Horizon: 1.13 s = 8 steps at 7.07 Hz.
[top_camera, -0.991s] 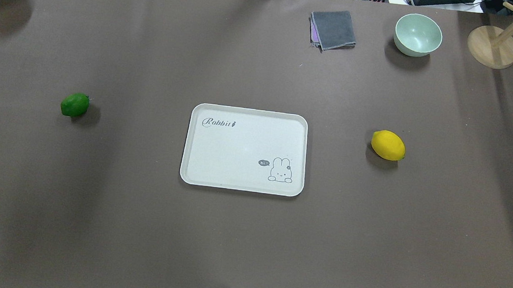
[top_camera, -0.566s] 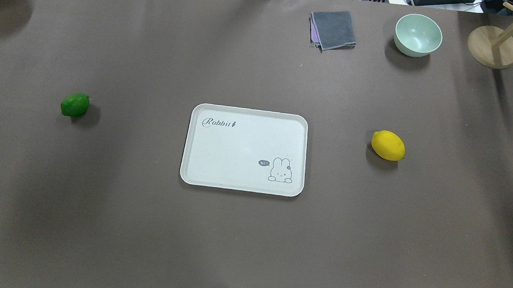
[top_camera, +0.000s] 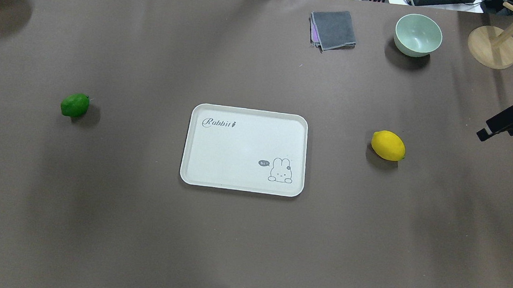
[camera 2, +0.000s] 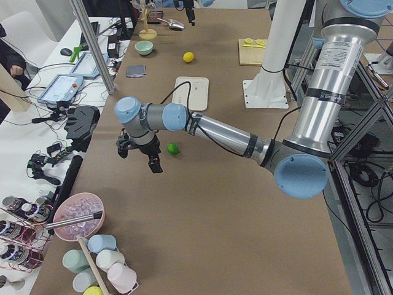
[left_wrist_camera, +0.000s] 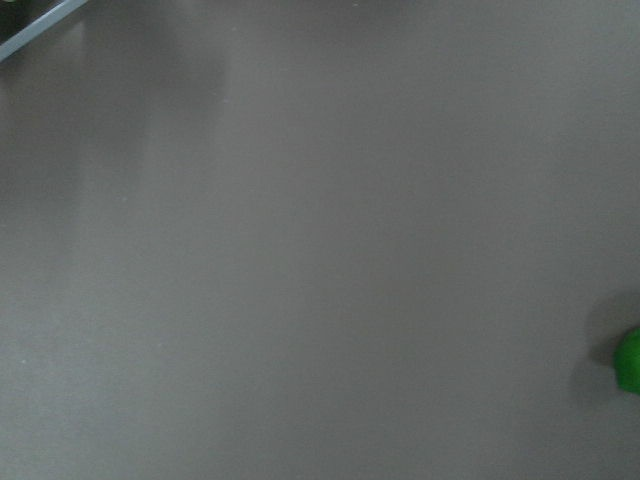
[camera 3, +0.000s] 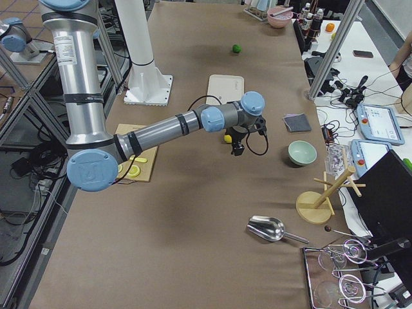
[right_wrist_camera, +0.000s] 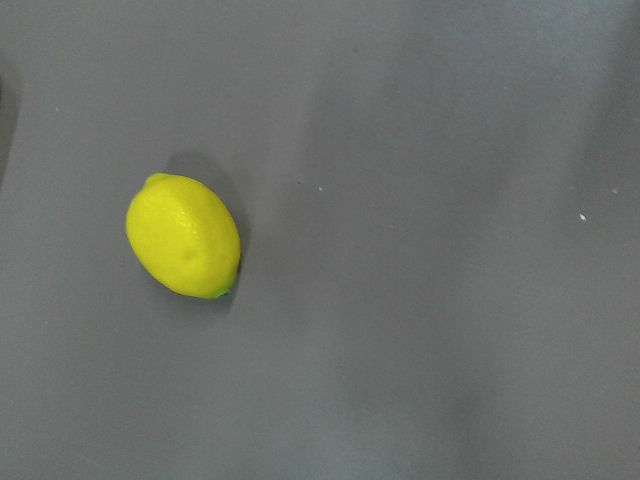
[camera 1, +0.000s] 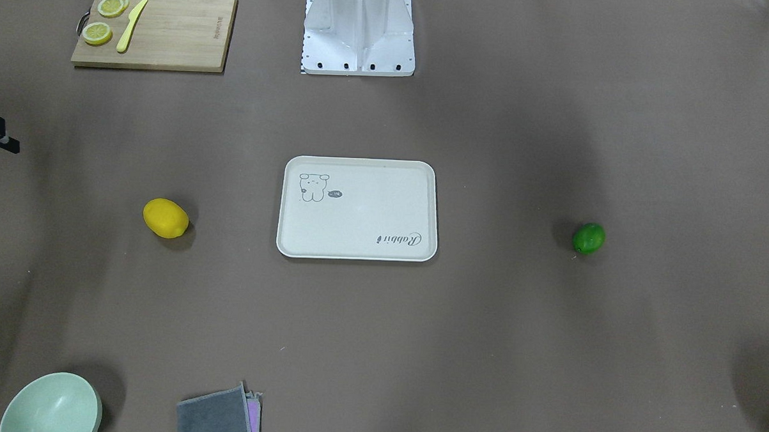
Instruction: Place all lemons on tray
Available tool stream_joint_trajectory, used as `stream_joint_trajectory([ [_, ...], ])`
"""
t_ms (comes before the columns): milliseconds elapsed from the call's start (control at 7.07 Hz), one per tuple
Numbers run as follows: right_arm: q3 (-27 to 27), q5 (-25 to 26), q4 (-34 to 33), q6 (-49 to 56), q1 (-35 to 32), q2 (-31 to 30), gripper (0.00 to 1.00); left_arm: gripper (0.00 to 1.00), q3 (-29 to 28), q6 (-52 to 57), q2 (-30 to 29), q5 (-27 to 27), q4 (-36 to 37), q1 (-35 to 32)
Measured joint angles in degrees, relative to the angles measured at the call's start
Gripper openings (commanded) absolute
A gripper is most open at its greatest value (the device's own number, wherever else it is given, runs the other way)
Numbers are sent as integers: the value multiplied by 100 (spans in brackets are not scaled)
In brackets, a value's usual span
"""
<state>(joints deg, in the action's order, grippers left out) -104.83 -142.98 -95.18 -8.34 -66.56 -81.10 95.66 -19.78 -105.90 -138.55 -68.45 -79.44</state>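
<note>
- Overhead exterior check: I see the tray (top_camera: 237, 149) lying flat at the middle of the counter (top_camera: 135, 226).
- The yellow lemon (top_camera: 388, 145) lies on bare counter between the tray and the right edge, well apart from the tray.
- The green lemon (top_camera: 75, 105) lies on bare counter toward the left edge, also well apart from the tray.
- The right gripper (camera 3: 238, 149) hangs above the counter near the right edge, clear of the yellow lemon. Its jaws stand open.
- The left gripper (camera 2: 138, 158) hangs above the counter near the green lemon, on the side toward the left edge and not touching it. Its jaws stand open too.
- My right wrist camera looks down on the yellow lemon, and my left wrist camera catches only a sliver of the green one.
- A cutting board (camera 1: 173, 36) sits at the near right corner, and a green bowl (top_camera: 417, 35) and a folded cloth (top_camera: 333, 29) sit along the far edge.
</note>
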Motion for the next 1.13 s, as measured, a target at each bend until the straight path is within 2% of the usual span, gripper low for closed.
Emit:
stream_joint_trajectory([
  [283, -9, 468, 6, -199, 608, 525, 99, 97, -6, -1131, -271, -61, -524, 534],
  [566, 15, 1233, 54, -195, 1161, 865, 99, 97, -145, -2026, -413, -47, -1136, 1056],
  [849, 125, 1910, 461, -222, 1688, 938, 99, 97, -742, -2671, -746, 17, -1851, 1422],
  [1132, 443, 2051, 937, -260, 1887, 924, 99, 97, -1274, -3026, -800, 228, -2794, 1703],
])
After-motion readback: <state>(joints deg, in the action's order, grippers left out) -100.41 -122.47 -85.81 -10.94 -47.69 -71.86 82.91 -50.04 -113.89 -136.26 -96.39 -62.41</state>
